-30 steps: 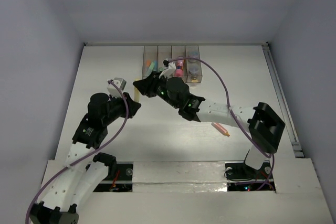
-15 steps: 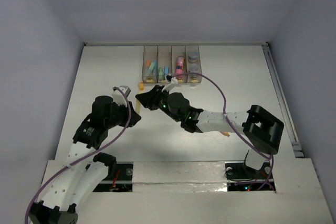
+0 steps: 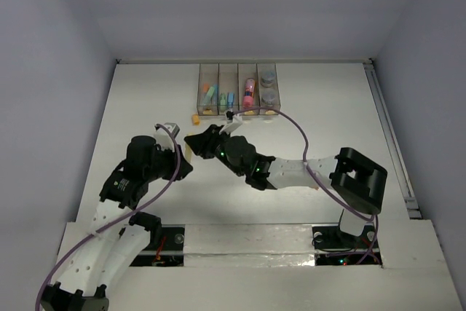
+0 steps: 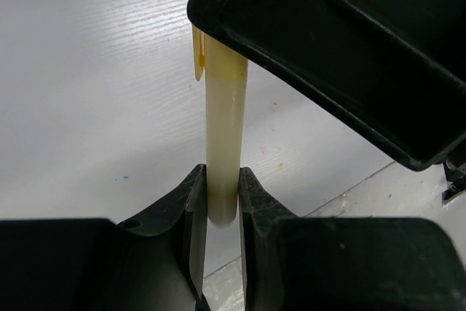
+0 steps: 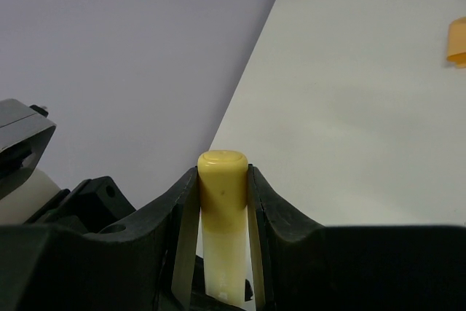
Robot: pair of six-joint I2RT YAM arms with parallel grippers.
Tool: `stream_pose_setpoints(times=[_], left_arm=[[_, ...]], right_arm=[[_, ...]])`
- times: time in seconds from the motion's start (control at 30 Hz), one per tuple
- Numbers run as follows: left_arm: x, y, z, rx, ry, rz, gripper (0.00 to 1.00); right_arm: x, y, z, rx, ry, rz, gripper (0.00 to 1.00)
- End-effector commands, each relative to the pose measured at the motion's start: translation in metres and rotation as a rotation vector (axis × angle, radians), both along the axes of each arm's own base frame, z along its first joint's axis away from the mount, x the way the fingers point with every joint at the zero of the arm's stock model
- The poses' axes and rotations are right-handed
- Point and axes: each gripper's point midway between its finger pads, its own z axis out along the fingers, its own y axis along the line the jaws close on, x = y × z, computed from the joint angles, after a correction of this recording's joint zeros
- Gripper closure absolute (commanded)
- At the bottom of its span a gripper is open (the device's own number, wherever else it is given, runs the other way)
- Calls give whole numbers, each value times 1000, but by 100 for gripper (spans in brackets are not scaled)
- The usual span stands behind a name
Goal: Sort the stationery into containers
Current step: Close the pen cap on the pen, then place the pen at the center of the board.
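Clamping the bare end of a marker [image 4: 226, 143], the left gripper [image 4: 222, 205] has both matte black fingers pressed flat against the barrel, a smooth, glossy cream cylinder. The right gripper [image 5: 222, 183] is closed on the other end, its fingers against the rounded yellow cap [image 5: 222, 172], whose thin clip juts out along one side. The marker is thus held between the two tools over the white, faintly grained table [image 3: 145, 107], left of centre. Just beyond it lies a small orange cap [image 3: 195, 118]. At the far edge stand the bins [image 3: 238, 69], clear, brownish and rectangular, holding blue, green and orange sticks [image 3: 210, 95], a pink marker [image 3: 248, 92] and round grey pieces [image 3: 268, 78].
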Motion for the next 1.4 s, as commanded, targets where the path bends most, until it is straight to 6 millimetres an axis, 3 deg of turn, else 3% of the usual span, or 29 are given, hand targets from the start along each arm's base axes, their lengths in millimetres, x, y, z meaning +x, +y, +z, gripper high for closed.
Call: stream_pose_setpoints(times=[0.0, 0.07, 0.1, 0.17, 0.2, 0.27, 0.3, 0.33, 0.43, 0.47, 0.53, 0.63, 0.7, 0.8, 0.97, 1.0, 1.03, 1.07, 1.1, 1.2, 1.33, 1.37], left_arm=[[75, 7, 122, -135, -526, 150, 97], [74, 3, 121, -146, -522, 129, 85], [72, 0, 122, -152, -520, 110, 69], [70, -4, 121, -160, -518, 82, 54], [68, -8, 120, -169, -513, 61, 39], [68, -9, 118, -170, -502, 51, 26], [67, -11, 117, -170, -498, 41, 1], [66, -11, 116, -169, -495, 36, 1], [63, -10, 120, -170, -509, 35, 1], [62, -9, 121, -172, -514, 39, 1], [61, -5, 126, -168, -536, 62, 1], [57, -2, 134, -177, -566, 75, 1], [55, -1, 136, -178, -577, 76, 1], [51, 0, 141, -186, -597, 76, 1], [49, -2, 143, -195, -603, 61, 1], [49, -3, 143, -195, -602, 59, 1], [49, -2, 144, -196, -606, 60, 1], [49, -2, 144, -195, -607, 60, 1], [48, -2, 144, -193, -608, 61, 1], [49, -2, 144, -196, -608, 62, 1], [50, -4, 142, -196, -598, 53, 1], [50, -5, 144, -199, -600, 49, 1]], right_arm=[[-54, 1, -62, -243, 86, 203, 100], [-19, -9, -48, -208, 65, 112, 100], [-1, -10, -35, -183, 47, 77, 100], [44, -24, -19, -166, 21, -24, 100], [63, -22, -2, -139, -2, -54, 100], [102, -36, 12, -134, -27, -126, 100], [117, -40, 18, -133, -32, -143, 100], [146, -48, 32, -123, -41, -181, 100], [187, -61, 49, -107, -73, -240, 100], [205, -72, 47, -119, -75, -264, 100], [232, -74, 39, -167, -94, -281, 100], [259, -75, 23, -250, -106, -282, 100], [280, -65, 16, -269, -123, -270, 100], [303, -57, 0, -336, -128, -271, 100], [321, -46, -20, -395, -133, -263, 99], [323, -44, -22, -402, -135, -261, 70], [325, -43, -22, -410, -142, -259, 52], [324, -41, -20, -406, -150, -248, 24], [323, -41, -15, -401, -162, -243, 16], [315, -43, 9, -375, -208, -229, 5], [297, -54, 38, -345, -232, -221, 5], [284, -67, 37, -360, -214, -229, 6]])
